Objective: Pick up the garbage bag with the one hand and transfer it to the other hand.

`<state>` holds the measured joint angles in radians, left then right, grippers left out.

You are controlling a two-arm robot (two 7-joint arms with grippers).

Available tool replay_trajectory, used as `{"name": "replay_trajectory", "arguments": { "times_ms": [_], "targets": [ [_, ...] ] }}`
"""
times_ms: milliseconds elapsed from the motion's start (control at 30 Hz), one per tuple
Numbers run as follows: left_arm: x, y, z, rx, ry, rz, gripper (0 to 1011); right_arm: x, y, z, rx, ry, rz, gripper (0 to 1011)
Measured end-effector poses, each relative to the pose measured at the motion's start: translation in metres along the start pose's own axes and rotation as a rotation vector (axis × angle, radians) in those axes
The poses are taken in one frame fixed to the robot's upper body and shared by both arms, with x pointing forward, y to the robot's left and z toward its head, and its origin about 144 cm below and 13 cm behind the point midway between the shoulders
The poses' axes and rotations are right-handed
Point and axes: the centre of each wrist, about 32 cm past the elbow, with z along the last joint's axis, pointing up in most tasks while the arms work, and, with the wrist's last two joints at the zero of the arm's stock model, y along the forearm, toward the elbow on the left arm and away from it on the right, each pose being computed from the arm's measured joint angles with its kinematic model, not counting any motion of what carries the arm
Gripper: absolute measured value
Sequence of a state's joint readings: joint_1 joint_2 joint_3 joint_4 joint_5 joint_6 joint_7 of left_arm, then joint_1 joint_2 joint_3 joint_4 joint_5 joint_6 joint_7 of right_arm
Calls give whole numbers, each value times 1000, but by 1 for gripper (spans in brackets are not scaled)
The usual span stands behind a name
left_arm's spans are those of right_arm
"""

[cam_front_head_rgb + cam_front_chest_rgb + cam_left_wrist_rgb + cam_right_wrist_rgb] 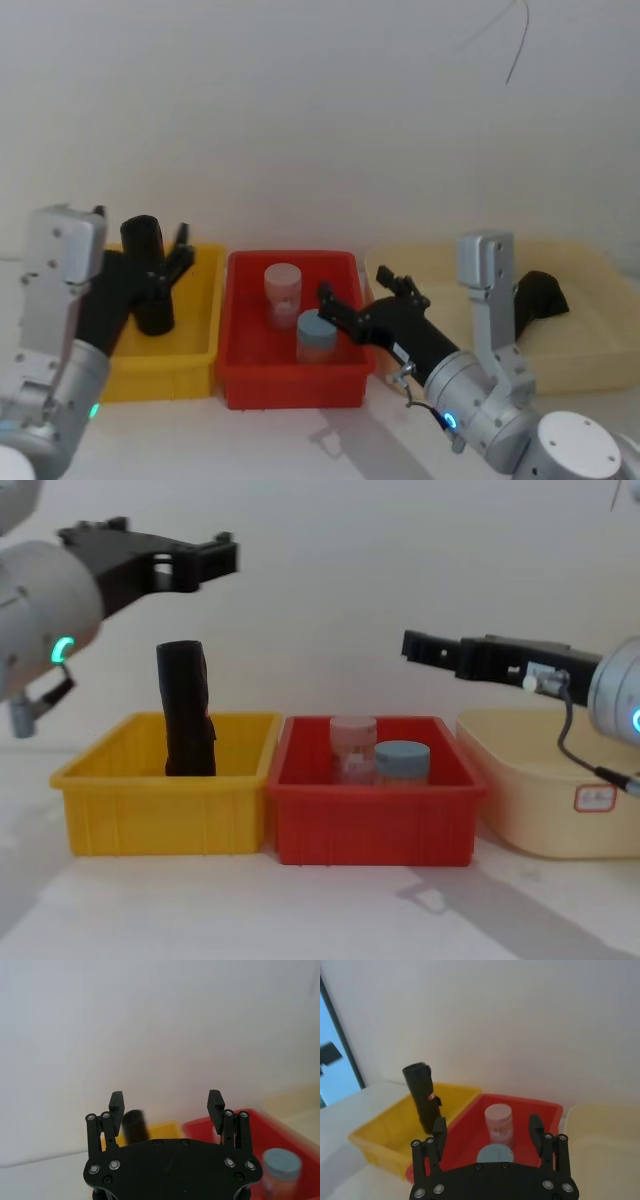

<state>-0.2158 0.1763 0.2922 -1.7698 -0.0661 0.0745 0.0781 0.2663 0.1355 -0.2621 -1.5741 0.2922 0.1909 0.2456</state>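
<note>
- At the left end of the counter (300, 910), found the garbage bag (185, 705) standing in the yellow bin (160, 815), long axis near vertical, top well clear of the rim and taller than the jars (352, 742) next door.
- Noted the left tool (166, 1103) above the bag and apart from it, spread wide and holding nothing.
- Saw the bag's top below that tool, close to one finger (116, 1102) rather than centred in the gap.
- Judged the left arm much the nearer, held roughly level and reaching over the yellow bin; judged that a drop and a small sideways shift would be needed to straddle the upright roll.
- Saw the right tool (487, 1127) hovering over the red bin (370, 825), also wide and empty, held level and pointing toward the left tool, well apart from the bag.
</note>
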Motion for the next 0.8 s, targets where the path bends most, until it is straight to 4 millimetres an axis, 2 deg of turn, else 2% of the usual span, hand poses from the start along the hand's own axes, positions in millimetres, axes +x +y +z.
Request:
{"name": "replay_trajectory", "arguments": {
  "times_ms": [367, 800],
  "targets": [
    [17, 19, 5, 10, -63, 168, 1002, 1, 5, -11, -56, -4, 14, 1000],
    [32, 34, 9, 15, -114, 292, 1002, 20, 18, -25, -116, -42, -1, 1000]
  ]
}}
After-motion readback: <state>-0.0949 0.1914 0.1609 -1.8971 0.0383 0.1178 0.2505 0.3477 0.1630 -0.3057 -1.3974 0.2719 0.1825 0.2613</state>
